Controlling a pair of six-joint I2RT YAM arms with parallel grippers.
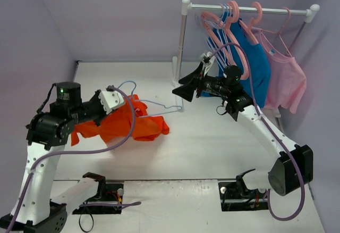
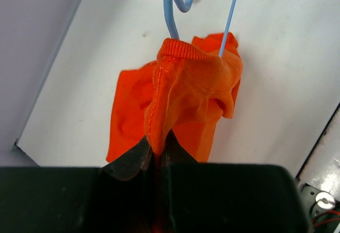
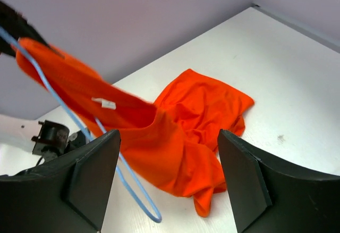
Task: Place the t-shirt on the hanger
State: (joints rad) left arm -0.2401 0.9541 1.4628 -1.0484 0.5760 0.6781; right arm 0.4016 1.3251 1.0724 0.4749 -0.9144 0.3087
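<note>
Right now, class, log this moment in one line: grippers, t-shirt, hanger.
left gripper: shut on t-shirt | right gripper: open, empty | hanger: partly inside t-shirt | t-shirt: part raised, rest on table

no legible text, even on the t-shirt (image 3: 186,126) label (image 3: 104,103).

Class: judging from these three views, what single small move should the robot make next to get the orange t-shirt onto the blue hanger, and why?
Probably bring the right gripper down onto the bare end of the hanger and close. Its jaws stand open and empty, the left gripper pinches the shoulder of the t-shirt, and the hanger is threaded only partway in.
</note>
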